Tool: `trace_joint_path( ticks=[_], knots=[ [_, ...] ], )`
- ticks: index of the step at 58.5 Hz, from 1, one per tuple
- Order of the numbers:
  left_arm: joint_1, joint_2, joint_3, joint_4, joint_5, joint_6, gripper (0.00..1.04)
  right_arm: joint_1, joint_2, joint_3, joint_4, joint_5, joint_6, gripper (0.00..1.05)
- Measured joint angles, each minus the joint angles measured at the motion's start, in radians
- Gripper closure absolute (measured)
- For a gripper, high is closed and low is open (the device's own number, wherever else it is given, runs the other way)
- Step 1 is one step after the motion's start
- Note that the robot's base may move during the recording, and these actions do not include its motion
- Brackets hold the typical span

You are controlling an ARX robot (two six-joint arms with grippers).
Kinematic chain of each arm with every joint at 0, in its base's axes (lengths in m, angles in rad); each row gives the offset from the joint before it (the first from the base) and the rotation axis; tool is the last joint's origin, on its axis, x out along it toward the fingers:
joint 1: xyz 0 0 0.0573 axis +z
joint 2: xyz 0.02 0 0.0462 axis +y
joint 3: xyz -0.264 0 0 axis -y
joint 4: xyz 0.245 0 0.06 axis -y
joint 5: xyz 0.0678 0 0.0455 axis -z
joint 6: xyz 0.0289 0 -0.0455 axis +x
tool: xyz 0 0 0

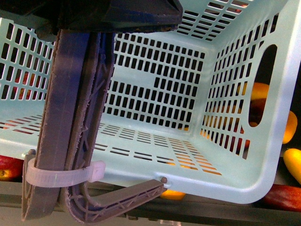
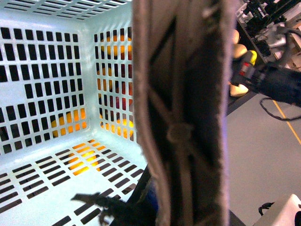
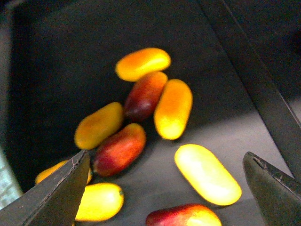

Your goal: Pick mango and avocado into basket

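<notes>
two arms: one at the basket, one out over the fruit.
left gripper [image 1: 84, 21]: a dark block at the top of the front view. the handles [image 1: 66, 117] run straight up into it and the basket hangs tilted from there, so it reads as clenched on the handles; the pads themselves are hidden.
basket [image 1: 235, 155]: light turquoise with slotted walls and floor, right up at the body camera and tipped so we look into it. orange and red fruit glows through the slots from behind and below.
handles: two grey-brown bars pressed together, with a white zip tie [image 1: 61, 176] looped round them down by the basket's rim. in the left wrist view they fill the middle of the picture.
right gripper [image 3: 165, 157]: spread wide, its fingers [image 3: 61, 193] well apart and gripping nothing, hovering over a dark bin [image 3: 70, 56].
mango [image 3: 207, 174]: bright yellow and oblong, lying on the bin floor below the gap between the fingers, touching neither, just apart from the cluster.
other mangoes: an orange mango [image 3: 173, 109] touches a dark red mango [image 3: 144, 94]; a red mango [image 3: 120, 149] lies beside a yellow-orange mango [image 3: 99, 125]. more sit nearby.
</notes>
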Motion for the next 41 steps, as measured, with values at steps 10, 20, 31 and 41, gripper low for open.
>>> trace_joint_path(
  ticks=[10, 20, 31, 41],
  knots=[
    [0.002, 0.0, 0.0, 0.0, -0.008, 0.0, 1.01, 0.017, 0.521, 0.271, 0.002, 0.108, -0.113, 0.09],
    [0.002, 0.0, 0.0, 0.0, -0.011, 0.0, 1.01, 0.011, 0.741, 0.462, -0.071, 0.129, -0.037, 0.09],
    [0.0, 0.0, 0.0, 0.0, -0.003, 0.0, 1.01, 0.055, 0.821, 0.58, -0.12, 0.134, 0.095, 0.09],
    [0.001, 0.0, 0.0, 0.0, -0.003, 0.0, 1.01, 0.095, 0.884, 0.68, -0.17, 0.137, 0.196, 0.09]
  ],
)
